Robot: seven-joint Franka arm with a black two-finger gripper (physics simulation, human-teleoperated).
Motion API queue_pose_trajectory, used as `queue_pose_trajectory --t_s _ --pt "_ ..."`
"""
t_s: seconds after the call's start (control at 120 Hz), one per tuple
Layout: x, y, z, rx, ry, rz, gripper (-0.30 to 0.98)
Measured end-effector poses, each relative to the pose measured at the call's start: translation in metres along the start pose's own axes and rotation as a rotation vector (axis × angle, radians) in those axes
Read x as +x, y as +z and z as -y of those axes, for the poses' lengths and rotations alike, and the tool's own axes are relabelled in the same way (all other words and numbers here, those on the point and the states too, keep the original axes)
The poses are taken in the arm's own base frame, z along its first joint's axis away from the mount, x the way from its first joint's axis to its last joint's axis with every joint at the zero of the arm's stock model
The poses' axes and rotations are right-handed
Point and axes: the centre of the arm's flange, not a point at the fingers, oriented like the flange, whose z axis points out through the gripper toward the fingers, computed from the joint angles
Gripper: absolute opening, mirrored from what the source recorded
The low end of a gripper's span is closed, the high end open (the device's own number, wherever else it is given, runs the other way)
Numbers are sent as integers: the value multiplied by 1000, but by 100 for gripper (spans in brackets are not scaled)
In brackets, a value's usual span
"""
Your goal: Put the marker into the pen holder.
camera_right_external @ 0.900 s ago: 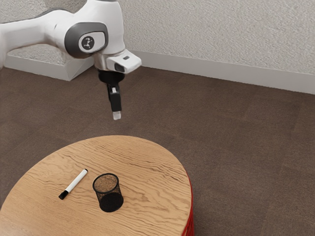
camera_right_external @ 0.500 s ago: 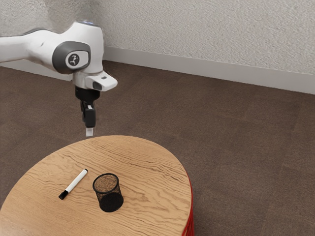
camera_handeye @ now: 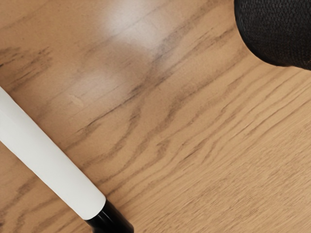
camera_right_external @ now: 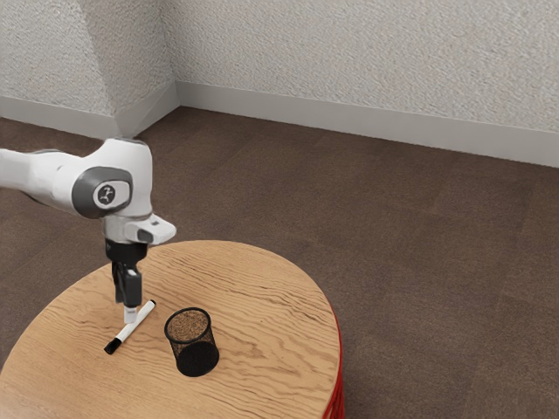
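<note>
Your black gripper at the slim white, black-capped marker
You can't tell whether it's apart or together; marker on round wooden table, black mesh pen holder toward exterior-view four o'clock

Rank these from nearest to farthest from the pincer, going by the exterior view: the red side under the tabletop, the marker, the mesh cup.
1. Marker: lying right at the pincer's tip.
2. Mesh cup: standing a little toward the exterior view's right.
3. Red side: below the tabletop's edge, farther right.
</note>
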Motion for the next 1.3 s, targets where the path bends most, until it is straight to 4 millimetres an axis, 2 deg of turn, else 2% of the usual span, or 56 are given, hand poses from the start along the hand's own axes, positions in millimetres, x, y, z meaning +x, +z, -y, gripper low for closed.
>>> queue_pose_trajectory --t_s 0.075,0.142,0.233,0.342,0.433,0.592,0.75,0.842,1.0,1.3 --pt "-7 21 3 -7 -34 -13 67" --pt "-6 26 4 5 -58 -44 67" --pt "-3 25 7 27 -94 -93 67" --pt "-9 25 23 38 -165 -147 66" --pt "-9 24 29 40 -207 -176 66" --pt "-2 41 37 10 -263 -181 65" --pt "1 43 40 -4 -302 -196 57" --pt "4 47 53 -15 -333 -200 53" --pt "9 47 60 -21 -356 -211 46" --pt "8 50 69 -27 -393 -214 35"
